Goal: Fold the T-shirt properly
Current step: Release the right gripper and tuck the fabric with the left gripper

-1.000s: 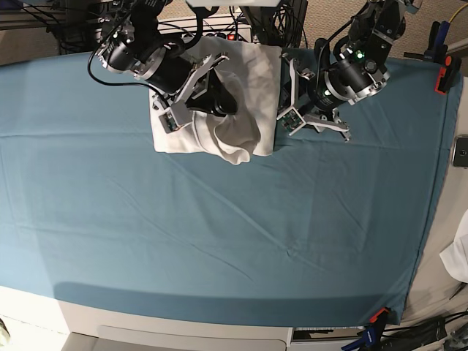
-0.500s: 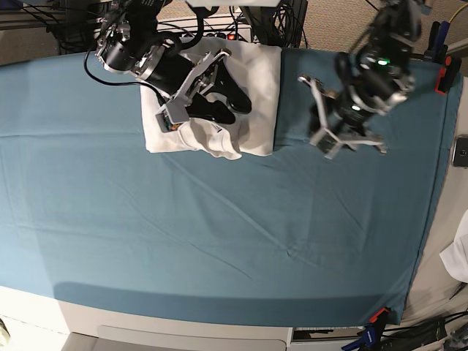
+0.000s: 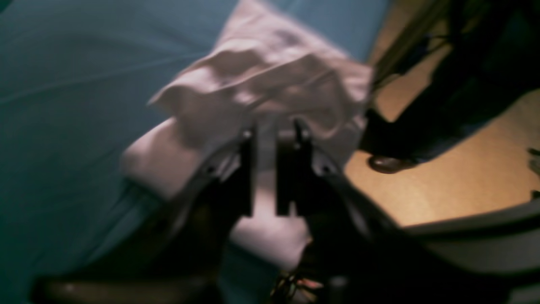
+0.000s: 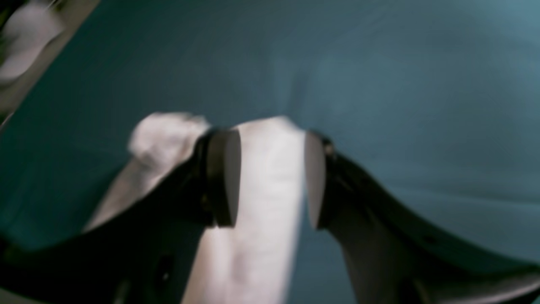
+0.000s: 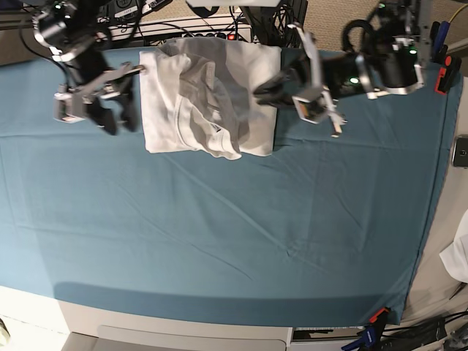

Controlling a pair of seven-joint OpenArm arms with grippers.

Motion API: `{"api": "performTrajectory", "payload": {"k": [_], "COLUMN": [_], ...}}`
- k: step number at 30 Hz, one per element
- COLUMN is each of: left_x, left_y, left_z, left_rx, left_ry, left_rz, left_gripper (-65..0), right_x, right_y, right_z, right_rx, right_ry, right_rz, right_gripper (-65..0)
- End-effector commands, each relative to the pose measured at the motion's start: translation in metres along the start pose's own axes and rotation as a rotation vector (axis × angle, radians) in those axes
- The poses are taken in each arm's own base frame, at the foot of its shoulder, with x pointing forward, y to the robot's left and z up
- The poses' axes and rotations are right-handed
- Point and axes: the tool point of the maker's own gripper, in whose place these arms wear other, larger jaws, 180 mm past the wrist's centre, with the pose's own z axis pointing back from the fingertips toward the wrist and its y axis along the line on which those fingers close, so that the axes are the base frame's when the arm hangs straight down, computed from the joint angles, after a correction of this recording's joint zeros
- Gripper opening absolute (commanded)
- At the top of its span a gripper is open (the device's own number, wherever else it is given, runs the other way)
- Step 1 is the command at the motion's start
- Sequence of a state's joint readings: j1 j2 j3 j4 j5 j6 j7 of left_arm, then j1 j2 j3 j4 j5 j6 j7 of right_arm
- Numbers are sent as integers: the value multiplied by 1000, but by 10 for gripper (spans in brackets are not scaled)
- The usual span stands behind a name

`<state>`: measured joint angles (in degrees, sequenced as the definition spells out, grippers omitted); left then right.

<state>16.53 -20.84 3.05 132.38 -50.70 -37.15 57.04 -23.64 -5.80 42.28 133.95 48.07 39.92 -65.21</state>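
Both sets of fingers have let go: the right gripper (image 5: 110, 110), upper left, hangs spread and empty; the left gripper (image 5: 274, 88) has nearly closed on nothing. Released, the T-shirt (image 5: 212, 99) lies rumpled at top centre, unfinished.

A teal-blue cloth sheet (image 5: 234, 219) covers the table, with tangled black cables (image 5: 241, 14) beyond its far edge and orange clamps (image 5: 444, 73) gripping its right side.
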Motion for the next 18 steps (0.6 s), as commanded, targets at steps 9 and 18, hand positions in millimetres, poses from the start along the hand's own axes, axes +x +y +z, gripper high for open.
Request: {"api": "performTrajectory", "payload": {"k": [9, 18], "left_x": [57, 55], "left_y": [-38, -67], "left_z": [-58, -113], "left_rx": [-57, -24], "left_ry": [-152, -62], "left_rz": [-127, -238], "left_gripper": [-650, -650], "right_x": [-5, -21], "right_y": [-44, -31], "right_z": [17, 15], "right_rx": [-221, -186], "right_ry": [42, 98], "right_rz": [-20, -14], "right_gripper": [-650, -650]}}
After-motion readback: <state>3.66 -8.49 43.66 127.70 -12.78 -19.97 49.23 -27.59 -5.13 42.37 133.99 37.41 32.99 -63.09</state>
